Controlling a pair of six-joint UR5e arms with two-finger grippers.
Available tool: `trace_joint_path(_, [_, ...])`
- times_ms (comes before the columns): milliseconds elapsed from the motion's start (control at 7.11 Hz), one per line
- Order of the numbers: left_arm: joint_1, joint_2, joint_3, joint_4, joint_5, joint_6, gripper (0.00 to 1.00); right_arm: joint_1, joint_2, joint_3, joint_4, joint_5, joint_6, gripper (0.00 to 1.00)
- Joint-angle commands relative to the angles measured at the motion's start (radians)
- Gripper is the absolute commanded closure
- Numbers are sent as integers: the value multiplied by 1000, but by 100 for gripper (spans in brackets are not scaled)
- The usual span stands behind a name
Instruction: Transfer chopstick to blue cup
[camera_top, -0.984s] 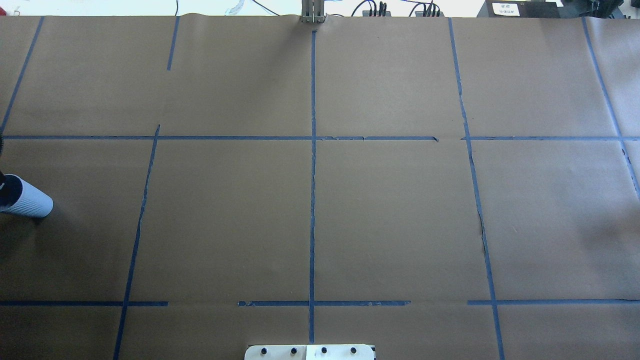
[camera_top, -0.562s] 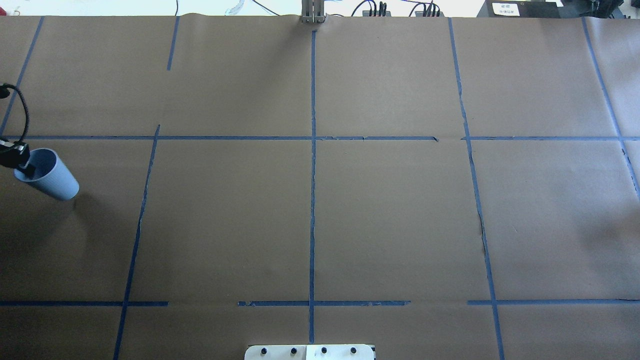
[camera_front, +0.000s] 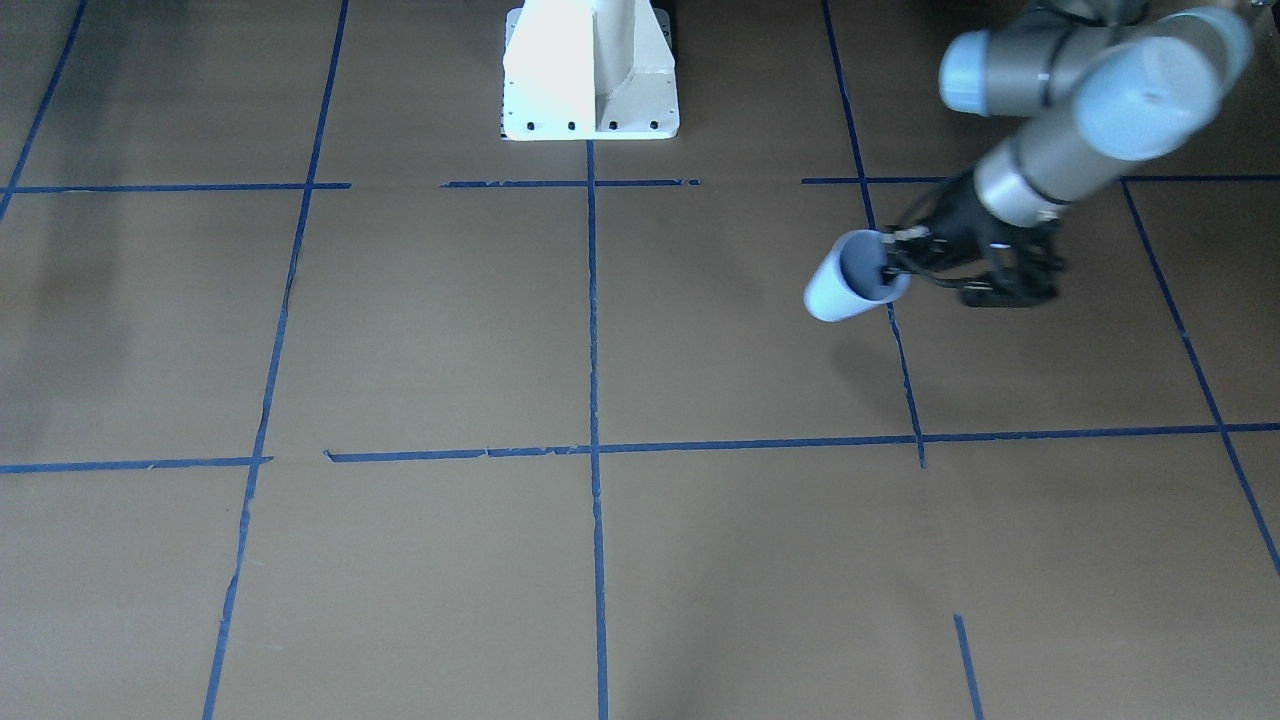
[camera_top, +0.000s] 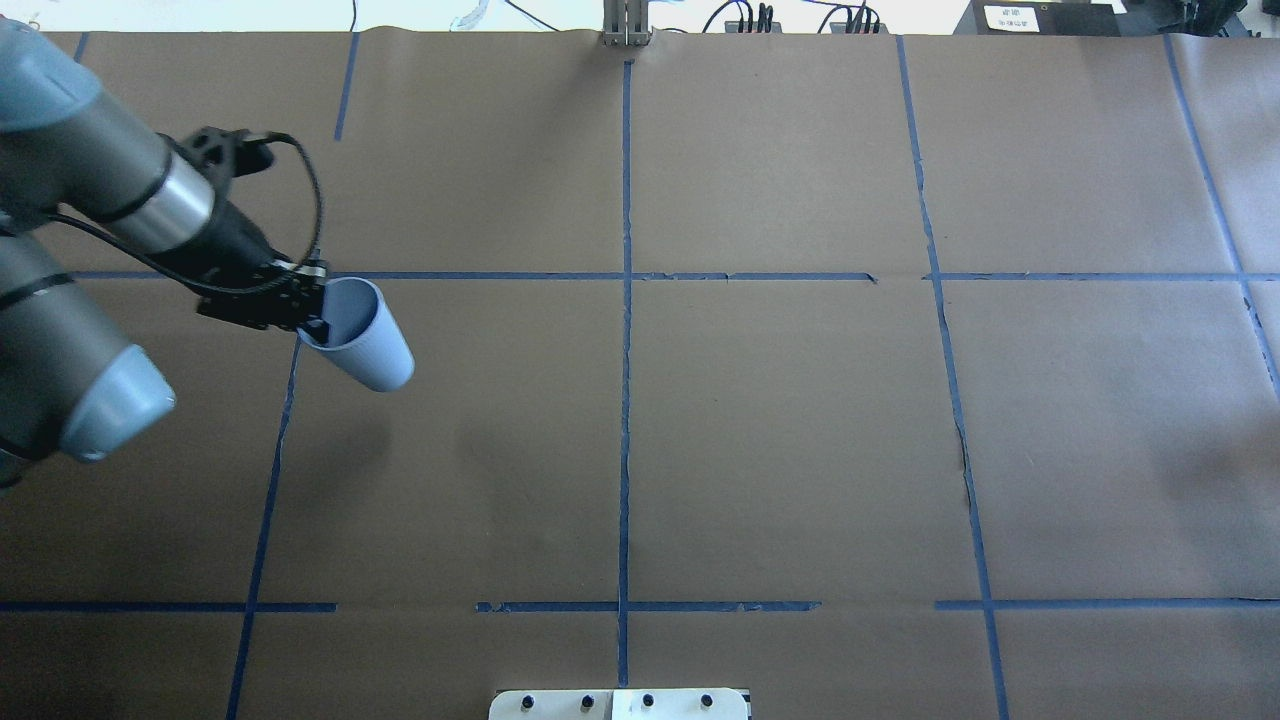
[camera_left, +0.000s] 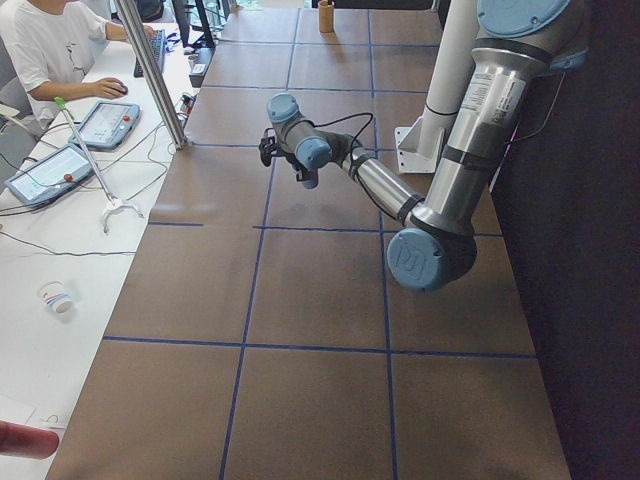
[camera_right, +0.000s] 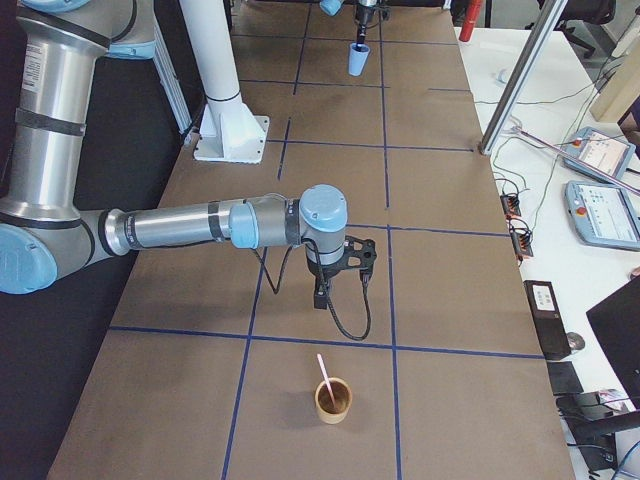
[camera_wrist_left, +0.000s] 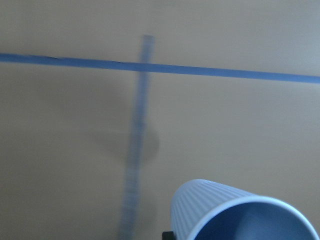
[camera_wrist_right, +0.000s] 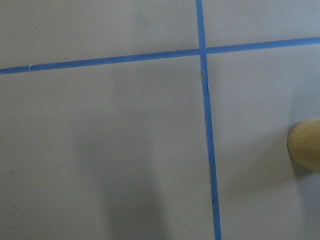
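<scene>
My left gripper (camera_top: 312, 322) is shut on the rim of the blue cup (camera_top: 365, 342) and holds it tilted above the table at the left. The cup also shows in the front view (camera_front: 845, 288), the left wrist view (camera_wrist_left: 235, 212) and, far off, in the right side view (camera_right: 357, 58). The pinkish chopstick (camera_right: 323, 371) stands in a wooden cup (camera_right: 334, 400) on the table's right end. My right gripper (camera_right: 320, 296) hangs over the table just short of that cup; it is open. The wooden cup's edge (camera_wrist_right: 305, 150) shows in the right wrist view.
The robot's white base (camera_front: 590, 80) stands at the table's near edge. Blue tape lines cross the brown paper cover. A metal post (camera_left: 155, 75) stands at the far edge. An operator (camera_left: 45, 50) sits beyond it with tablets.
My left arm has come in from the left edge with the blue cup, moving right and a little farther away. The cup is now near the tape crossing.
</scene>
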Motion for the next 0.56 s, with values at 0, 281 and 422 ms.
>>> trace_joint_path(0, [205,-283,109,86,261,-146,100,-2,0,-3,2,-1,1,0])
trace_joint_path(281, [220,-377,201,104,294,-145,100,-2,-1,-3,2,-1,1,0])
trace_joint_path(422, [234,-373,204,104,323,-145,100,-2,-1,-4,2,-1,-1,0])
